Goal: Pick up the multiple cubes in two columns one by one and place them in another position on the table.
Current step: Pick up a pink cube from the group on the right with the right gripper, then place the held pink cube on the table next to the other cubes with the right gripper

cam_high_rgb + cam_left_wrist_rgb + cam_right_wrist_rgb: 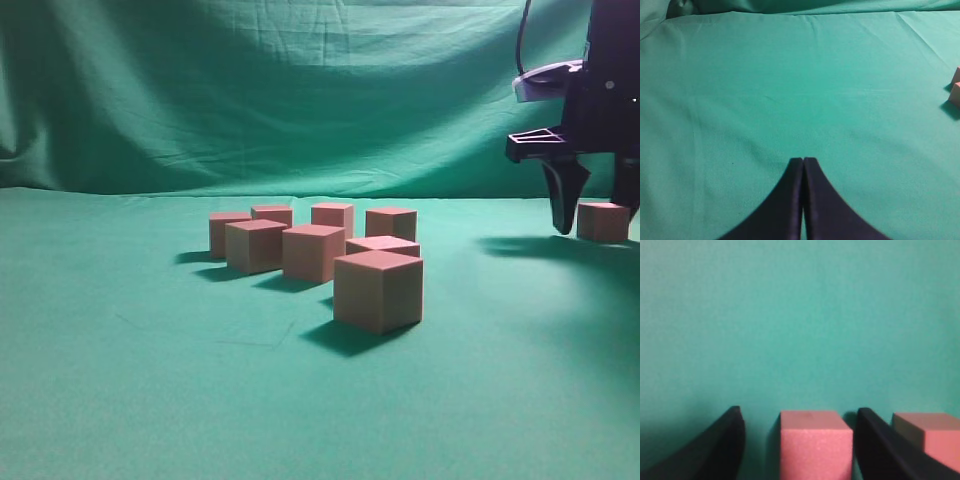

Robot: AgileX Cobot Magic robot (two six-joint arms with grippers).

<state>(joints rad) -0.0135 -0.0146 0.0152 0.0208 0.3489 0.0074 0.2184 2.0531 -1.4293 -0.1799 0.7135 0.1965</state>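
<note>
8 cubes [330,255] sit clustered mid-desk [150,400] in the exterior view; the right wrist view shows 2 more side by side. One cube [814,442] lies between the right gripper's [800,450] spread jaws, touching neither; the other [932,437] sits just outside. That arm hangs vertically. The left gripper's [803,165] jaws are pressed together over bare desk.

Colours: pink on green.
Cubes [378,290] salmon-pink, sides tanner; table [150,400] cloth plain green, faintly creased; backdrop [250,90] darker green; right gripper [799,440] fingers black.
</note>
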